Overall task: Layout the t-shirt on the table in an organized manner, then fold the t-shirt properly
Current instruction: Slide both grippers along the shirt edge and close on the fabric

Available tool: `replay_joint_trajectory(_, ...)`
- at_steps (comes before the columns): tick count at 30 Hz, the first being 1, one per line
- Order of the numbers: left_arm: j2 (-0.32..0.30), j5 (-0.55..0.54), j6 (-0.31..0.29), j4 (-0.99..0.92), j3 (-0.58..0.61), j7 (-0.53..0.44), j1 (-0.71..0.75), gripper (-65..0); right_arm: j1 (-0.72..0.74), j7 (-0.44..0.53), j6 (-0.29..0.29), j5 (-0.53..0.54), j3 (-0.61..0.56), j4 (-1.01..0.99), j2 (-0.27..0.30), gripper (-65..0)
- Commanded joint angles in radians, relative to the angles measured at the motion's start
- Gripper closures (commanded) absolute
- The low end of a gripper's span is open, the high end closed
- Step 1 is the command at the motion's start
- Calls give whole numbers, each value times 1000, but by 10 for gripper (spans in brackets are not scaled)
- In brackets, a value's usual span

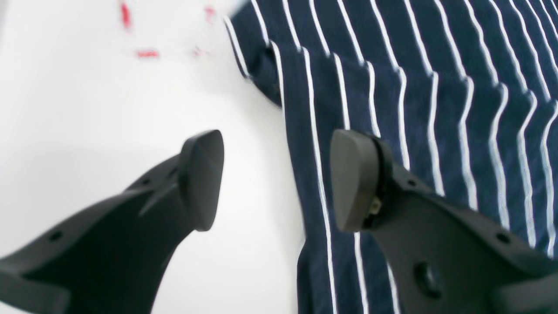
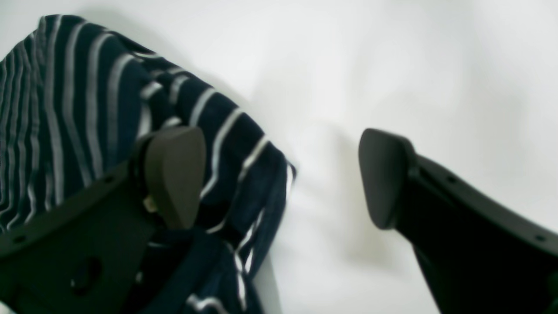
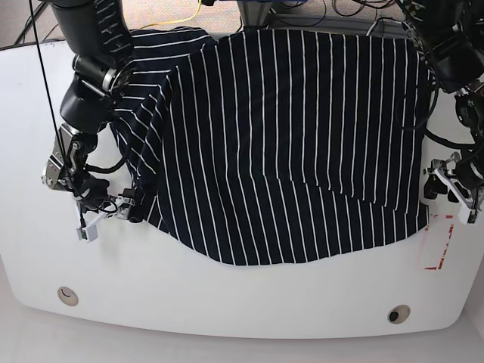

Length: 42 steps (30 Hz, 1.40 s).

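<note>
Right gripper (image 3: 113, 206), jaws apart, sits at one t-shirt's (image 3: 287, 144) edge, seemingly gripping nothing. That single shirt spreads across one white table (image 3: 227, 302). Left gripper (image 3: 452, 189) gapes beside its opposite edge.

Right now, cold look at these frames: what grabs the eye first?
The t-shirt, dark navy with thin white stripes, spread over most of the table, with its lower hem uneven and its side nearest the right arm rumpled. Next, the open right gripper and left gripper, one at each side edge of the cloth, neither holding it. Then the red-outlined mark by the left gripper.
</note>
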Motion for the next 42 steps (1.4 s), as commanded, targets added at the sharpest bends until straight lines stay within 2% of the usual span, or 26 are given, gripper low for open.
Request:
replay_joint_trajectory(1,-17,-18,-1,17,1,-7,-41,-364,38,54,13,29,-34,-24,8,-531)
replay_joint_trajectory(9,-17,-18,-1,17,5,-7,-61,-362,31,69,13,20,-61,-36,-38,-531)
replay_joint_trajectory(15,-15,-18,-1,15,5,-8,-64,-362,9,86,13,20,-61,-36,-49,-522)
replay_joint_trajectory(17,-15,-18,-1,15,5,-11,-64,-362,8,98,13,20,-61,-36,-49,-484)
replay_joint_trajectory(19,-15,-18,-1,14,5,-13,-64,-362,6,106,13,20,-61,-38,-49,-417)
replay_joint_trajectory(22,-15,-16,-1,-15,5,-25,-66,-362,6,106,13,20,-61,-38,-49,-300)
replay_joint_trajectory(23,-17,-16,-1,-44,5,-40,-66,-362,6,106,13,20,-63,-38,-49,-228)
replay_joint_trajectory(26,-20,-16,-1,-115,5,-83,-81,-364,6,106,14,22,-63,-38,-49,-116)
replay_joint_trajectory(28,-23,-13,-1,-170,5,-114,-102,-364,6,106,16,22,-63,-38,-49,-67)
replay_joint_trajectory(42,-40,165,22,-589,5,-378,-290,-364,-9,103,17,22,-64,-38,-49,-63)
